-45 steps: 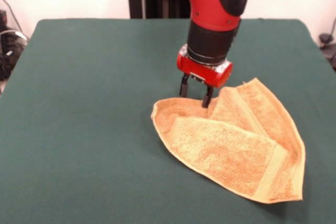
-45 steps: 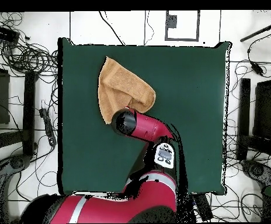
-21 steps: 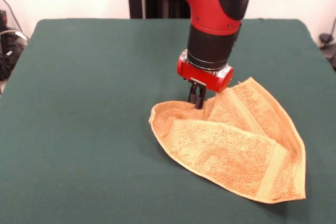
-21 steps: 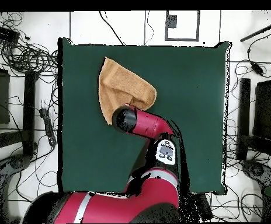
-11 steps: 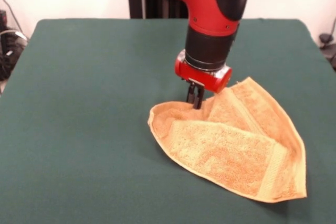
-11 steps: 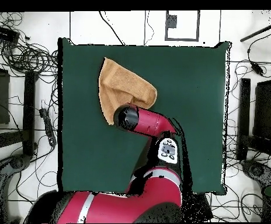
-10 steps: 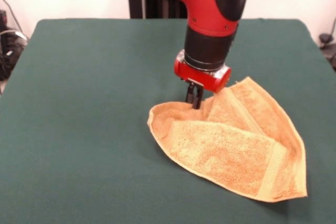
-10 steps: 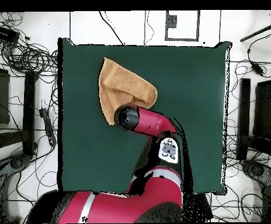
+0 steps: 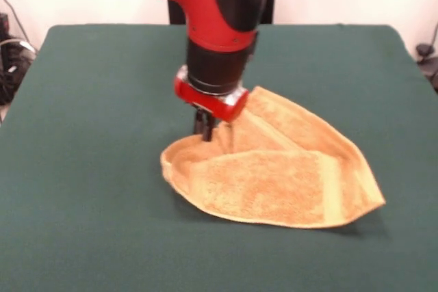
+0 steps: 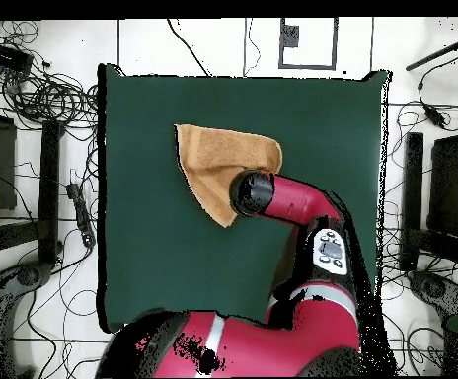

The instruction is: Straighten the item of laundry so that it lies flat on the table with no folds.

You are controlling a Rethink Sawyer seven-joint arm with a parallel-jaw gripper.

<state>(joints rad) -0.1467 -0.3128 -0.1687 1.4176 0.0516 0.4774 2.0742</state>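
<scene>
Since 0.5 s ago, arm and towel have shifted toward 9 o'clock in front view. Dark green felt-covered bench point(image 9: 96, 100) carries the orange-tan terry towel point(image 9: 274, 179), folded over itself, right of centre, spreading toward 4 o'clock. Red-and-black end effector point(image 9: 204, 130) sits at towel's 10 o'clock edge, fingers pinched together on the raised fold.

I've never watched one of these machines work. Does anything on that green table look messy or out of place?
Only the towel: it is folded over on itself, one flap lying across the rest, so it is not flat. The gripper is shut on its far edge, where the cloth bunches into a ridge. Nothing on the table looks spilled or damaged.
</scene>
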